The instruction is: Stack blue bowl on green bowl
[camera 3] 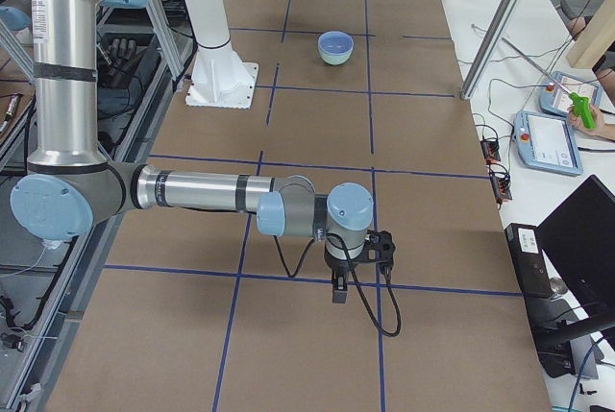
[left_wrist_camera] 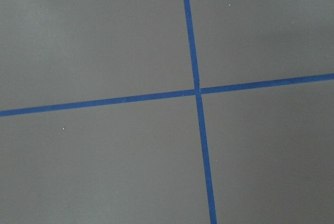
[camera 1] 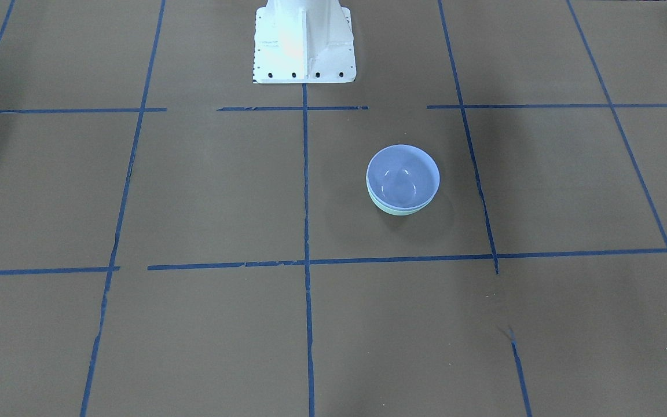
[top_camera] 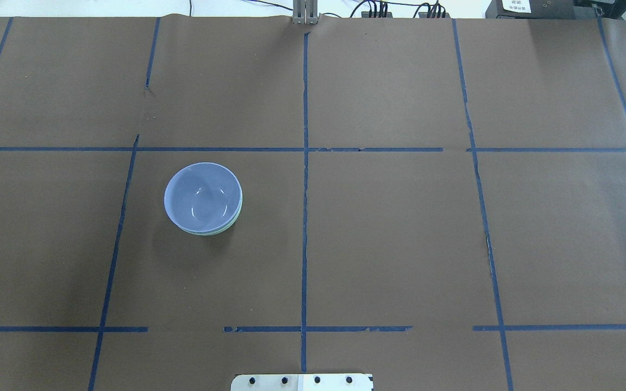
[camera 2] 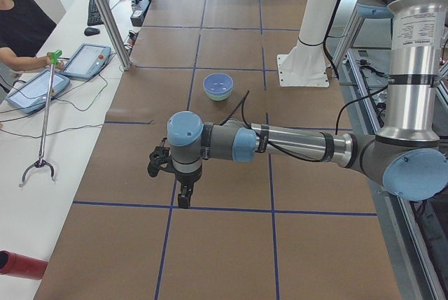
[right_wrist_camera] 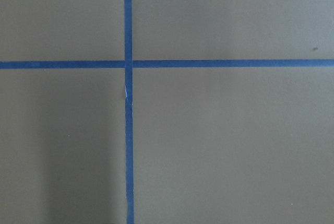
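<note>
The blue bowl (camera 1: 403,176) sits nested inside the green bowl (camera 1: 397,211), upright on the brown table. Only the green bowl's rim and lower side show beneath it. In the overhead view the blue bowl (top_camera: 202,196) lies left of the centre line, with a sliver of the green bowl (top_camera: 220,231) at its near edge. My left gripper (camera 2: 183,198) hangs over a tape crossing, far from the bowls. My right gripper (camera 3: 338,292) hangs over another crossing at the opposite end. Both show only in side views, so I cannot tell whether they are open or shut. Both wrist views show only tape lines.
The robot's white base (camera 1: 304,43) stands at the table's back middle. An operator's bench with tablets (camera 2: 84,61) and a grabber tool (camera 2: 43,118) runs along the side opposite the base. A metal post (camera 2: 105,13) stands at that edge.
</note>
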`<state>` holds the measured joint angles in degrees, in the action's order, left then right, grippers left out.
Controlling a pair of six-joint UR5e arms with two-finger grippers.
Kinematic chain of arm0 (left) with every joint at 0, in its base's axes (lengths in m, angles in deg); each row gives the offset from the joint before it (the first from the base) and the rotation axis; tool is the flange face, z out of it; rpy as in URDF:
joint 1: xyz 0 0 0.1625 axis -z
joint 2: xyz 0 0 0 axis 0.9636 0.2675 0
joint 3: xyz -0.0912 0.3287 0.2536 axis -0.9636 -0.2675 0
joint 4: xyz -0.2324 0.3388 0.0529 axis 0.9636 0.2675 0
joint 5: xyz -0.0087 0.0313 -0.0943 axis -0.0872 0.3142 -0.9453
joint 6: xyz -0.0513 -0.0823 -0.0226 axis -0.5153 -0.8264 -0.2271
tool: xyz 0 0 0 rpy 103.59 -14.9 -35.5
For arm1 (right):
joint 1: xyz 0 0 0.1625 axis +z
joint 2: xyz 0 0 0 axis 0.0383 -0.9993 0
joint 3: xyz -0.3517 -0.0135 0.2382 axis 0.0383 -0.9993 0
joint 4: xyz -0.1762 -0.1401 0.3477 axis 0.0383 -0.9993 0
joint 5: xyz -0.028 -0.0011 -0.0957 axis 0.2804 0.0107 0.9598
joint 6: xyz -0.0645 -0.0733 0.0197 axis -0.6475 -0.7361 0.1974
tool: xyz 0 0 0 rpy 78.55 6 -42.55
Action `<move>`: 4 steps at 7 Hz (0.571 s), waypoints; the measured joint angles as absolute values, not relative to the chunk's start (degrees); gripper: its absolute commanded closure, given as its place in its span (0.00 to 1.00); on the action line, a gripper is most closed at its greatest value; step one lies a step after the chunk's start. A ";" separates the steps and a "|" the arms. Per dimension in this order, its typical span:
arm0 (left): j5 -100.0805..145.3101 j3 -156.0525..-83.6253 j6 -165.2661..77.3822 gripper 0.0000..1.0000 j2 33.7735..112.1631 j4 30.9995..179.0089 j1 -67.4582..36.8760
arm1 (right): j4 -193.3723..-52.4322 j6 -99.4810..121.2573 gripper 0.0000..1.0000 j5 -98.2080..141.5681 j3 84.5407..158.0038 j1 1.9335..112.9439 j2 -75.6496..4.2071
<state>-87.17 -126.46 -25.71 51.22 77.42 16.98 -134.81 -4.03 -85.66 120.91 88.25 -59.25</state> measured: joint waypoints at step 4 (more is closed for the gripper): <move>-89.93 -123.98 -25.83 0.00 48.47 78.09 17.01 | -134.79 -4.03 0.00 -85.68 120.91 88.25 -59.25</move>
<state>-89.93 -123.98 -25.83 48.47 78.09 17.01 -134.79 -4.03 -85.68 120.91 88.25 -59.25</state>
